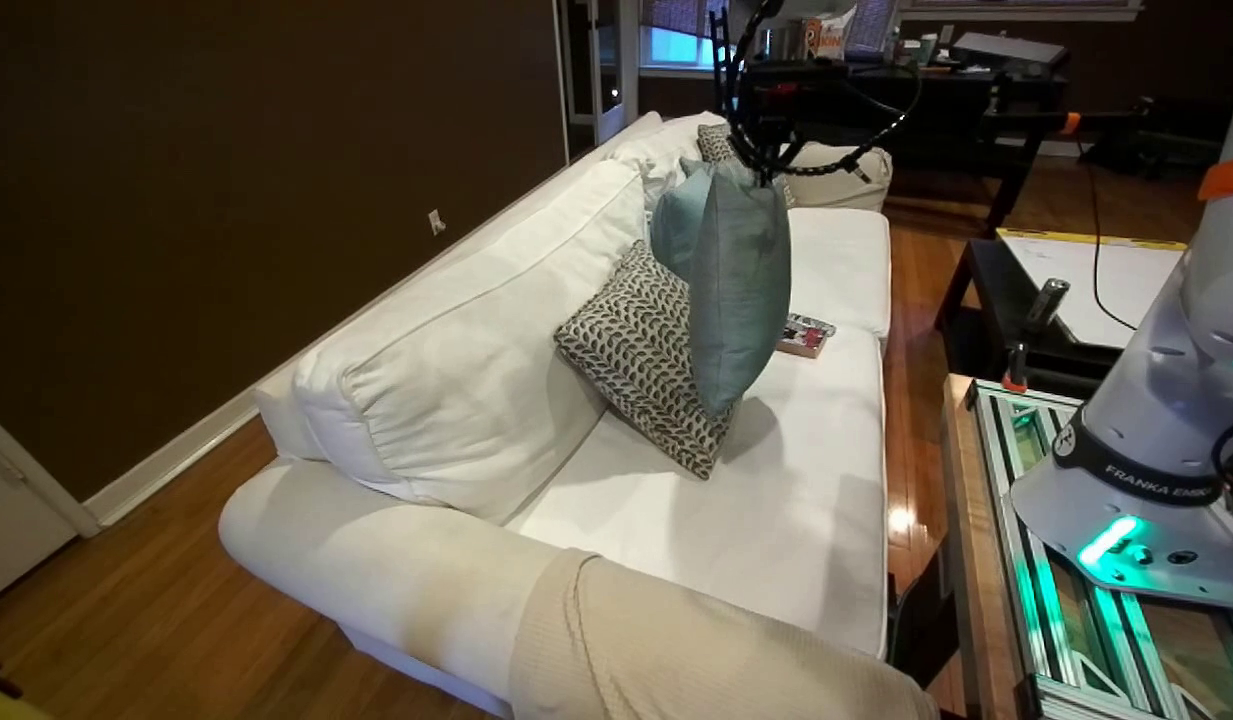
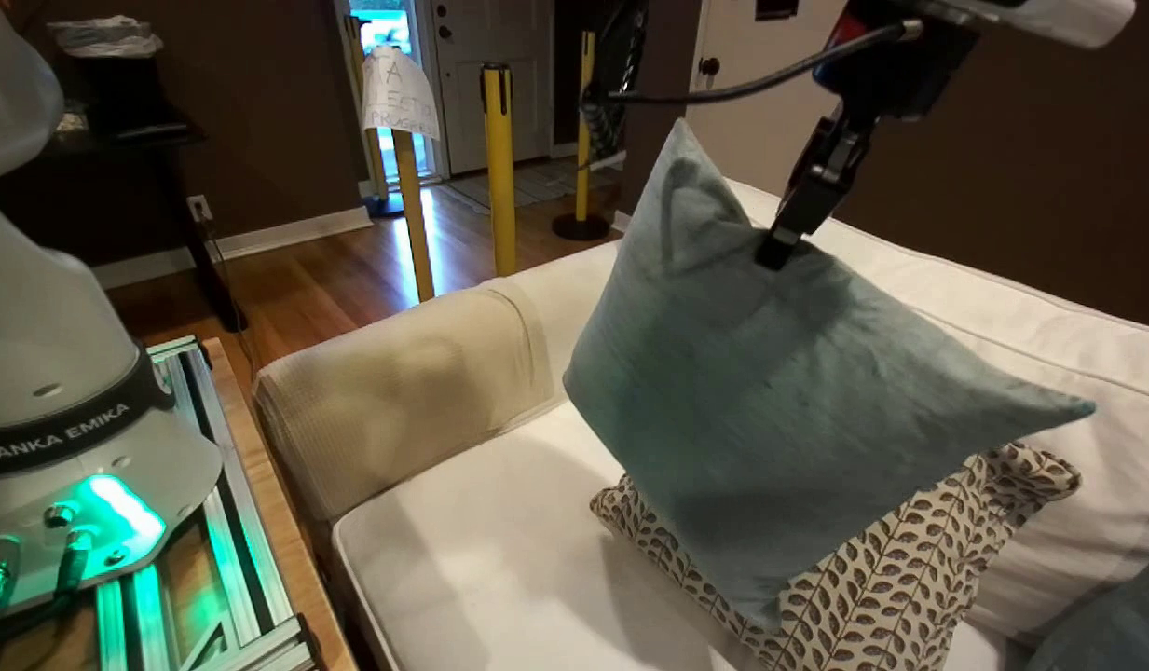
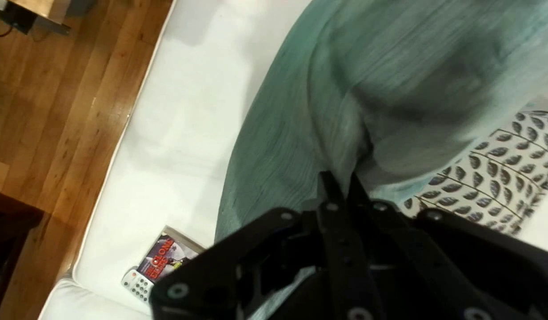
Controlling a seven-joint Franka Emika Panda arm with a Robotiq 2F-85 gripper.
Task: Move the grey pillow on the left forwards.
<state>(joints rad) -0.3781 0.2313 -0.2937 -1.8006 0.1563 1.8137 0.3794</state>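
Nearest in the wrist view, my gripper [image 3: 340, 180] is drawn narrow on a pinched fold of the grey pillow [image 2: 770, 410]; that pinch shows clearly in an exterior view too. I have the pillow tilted over the sofa [image 2: 462, 540], in front of the near patterned pillow [image 2: 877, 592]; whether the two touch, I cannot tell. In an exterior view a paler pillow [image 1: 678, 228] stands beyond, to the left, and another patterned pillow [image 1: 714, 143] sits far down the sofa. Only the wrist view shows buttons on the remote [image 3: 138, 284], beside a book [image 3: 165, 258].

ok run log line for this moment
gripper: closed on grey pillow, upper edge | patterned pillow: partly hidden behind grey pillow | released: no
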